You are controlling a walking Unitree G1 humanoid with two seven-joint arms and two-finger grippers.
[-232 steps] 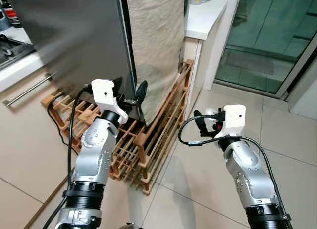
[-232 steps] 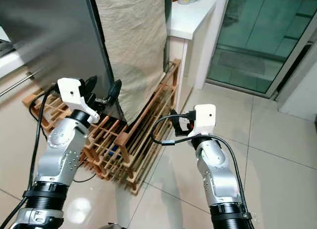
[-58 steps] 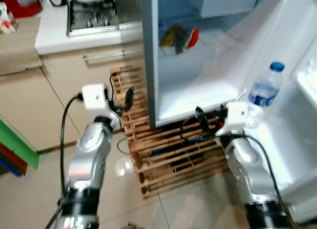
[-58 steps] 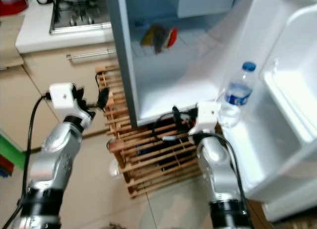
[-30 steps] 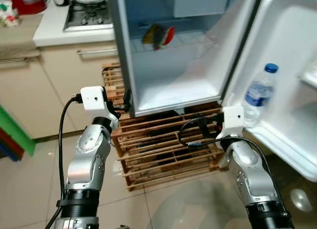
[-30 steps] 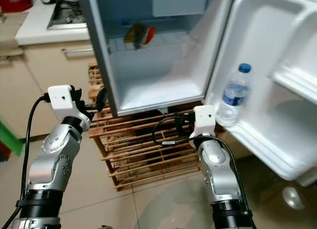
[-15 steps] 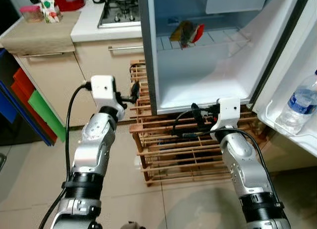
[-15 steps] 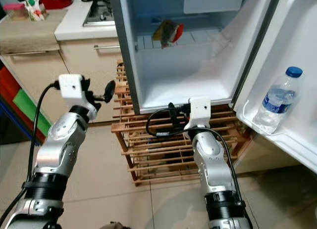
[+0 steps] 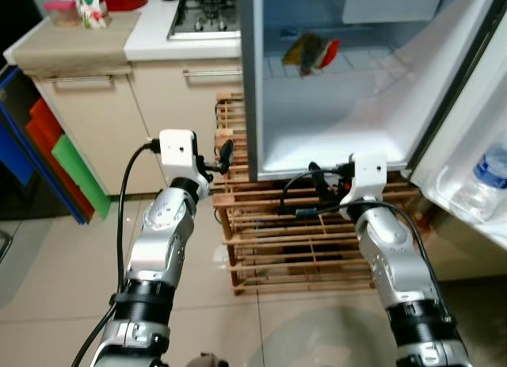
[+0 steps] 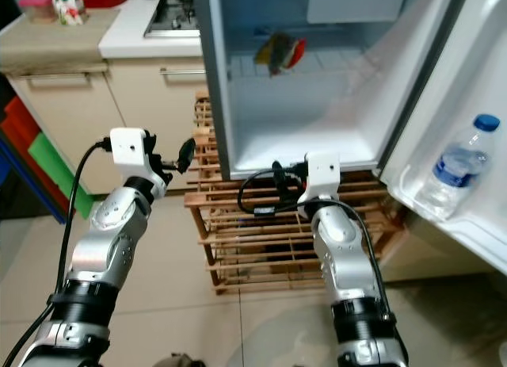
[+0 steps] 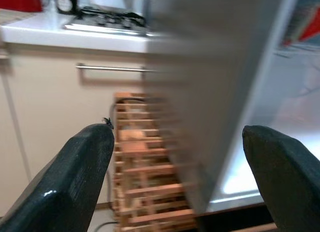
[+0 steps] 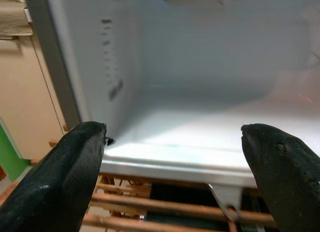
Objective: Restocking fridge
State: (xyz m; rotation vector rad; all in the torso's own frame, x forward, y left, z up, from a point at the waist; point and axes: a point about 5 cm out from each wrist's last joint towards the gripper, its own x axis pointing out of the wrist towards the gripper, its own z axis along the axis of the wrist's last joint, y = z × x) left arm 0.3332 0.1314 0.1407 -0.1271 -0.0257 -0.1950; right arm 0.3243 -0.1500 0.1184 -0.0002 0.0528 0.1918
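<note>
The fridge [image 9: 341,121] stands open before me, its lower compartment bare and white. A yellow and red packet [image 9: 311,51] lies on the wire shelf above. A clear water bottle [image 10: 458,167] with a blue cap stands in the shelf of the open door [image 10: 467,97] on the right. My left gripper [image 9: 220,158] is open and holds nothing, left of the fridge's edge by the wooden rack. My right gripper [image 9: 314,185] is also open with nothing between its fingers, just below the compartment's front lip [image 12: 175,167]. In the left wrist view the fingers [image 11: 75,182] frame the fridge's side and the rack.
A wooden slatted rack [image 9: 305,244] sits under the fridge. A counter with a gas hob [image 9: 202,10] and beige cabinets [image 9: 99,129] runs along the left. Red, green and blue panels [image 9: 55,153] lean at the far left. Tiled floor [image 9: 71,335] lies in front.
The camera has swung round from the fridge's closed side to its open front, then shifted slightly. Both arms have moved too, grippers open throughout.
</note>
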